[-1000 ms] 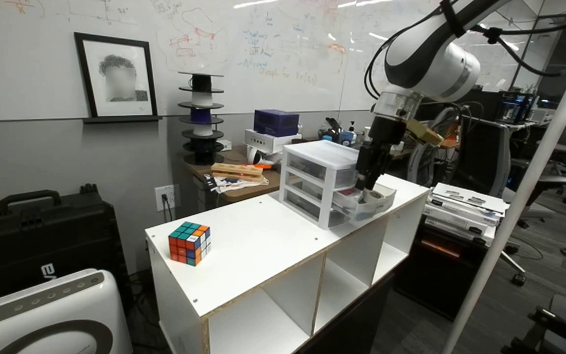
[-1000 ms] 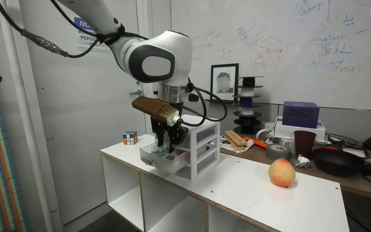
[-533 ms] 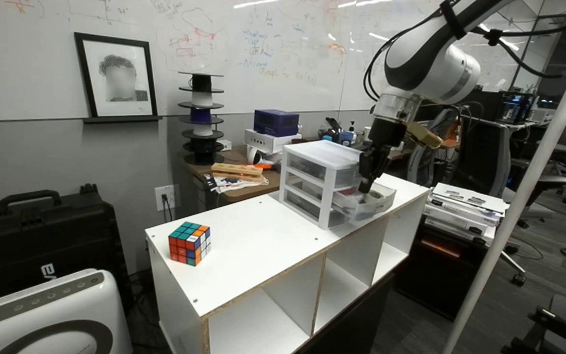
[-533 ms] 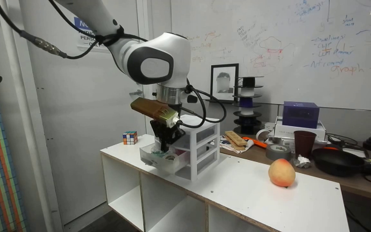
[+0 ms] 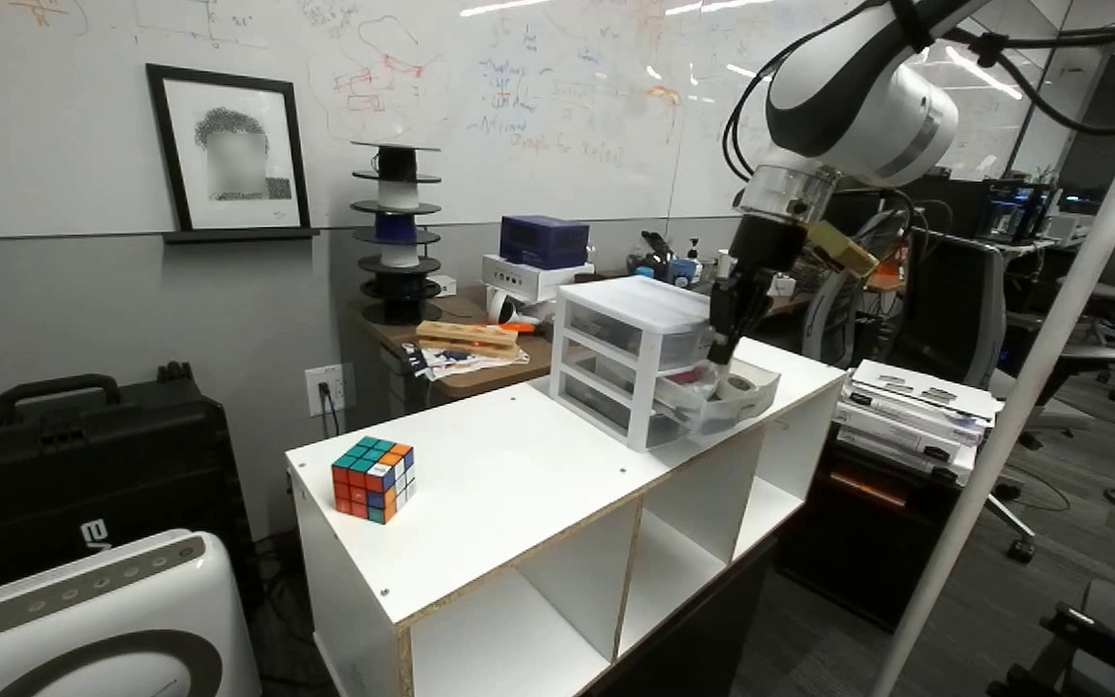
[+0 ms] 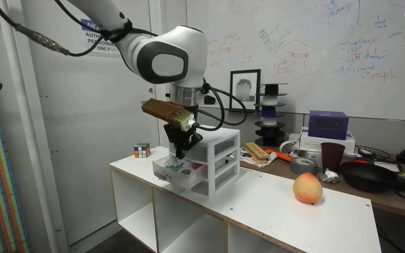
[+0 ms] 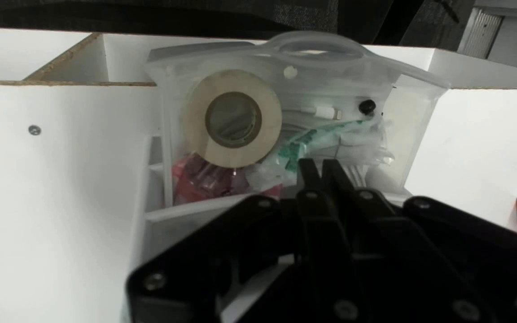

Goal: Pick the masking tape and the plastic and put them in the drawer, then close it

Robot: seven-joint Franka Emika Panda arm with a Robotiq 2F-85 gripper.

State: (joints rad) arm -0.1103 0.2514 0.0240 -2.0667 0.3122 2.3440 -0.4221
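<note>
Resting inside the drawer (image 7: 343,76), the masking tape (image 7: 234,81) is seen near one side wall, partly overlapping a red packet (image 7: 195,186). The plastic (image 7: 352,143), clear with green print, is found in the same drawer, just beside the tape. A white cable end (image 7: 326,112) and a small black piece (image 7: 367,106) are noted nearer the drawer's front wall. Drawer pulled out from the middle tier of the drawer unit (image 5: 640,300); neither it nor the tape has been shifted over the last second.

Main change at the gripper (image 7: 320,167): a second ago its fingers were spread, tips down among the contents; now they are drawn together, a narrow slit left between the tips, and have been raised slightly. The plastic is seen just beyond the tips in the wrist view; whether it is touched cannot be told.

Farther out, the unit is carried on a white shelf (image 5: 480,465). Rubik's cube (image 5: 374,479) and peach (image 6: 307,188), on opposite sides of the unit, unmoved. On the desk behind, a grey roll of tape (image 6: 301,169), dark red cup (image 6: 332,156) and black pan (image 6: 367,176) are likewise undisturbed.
</note>
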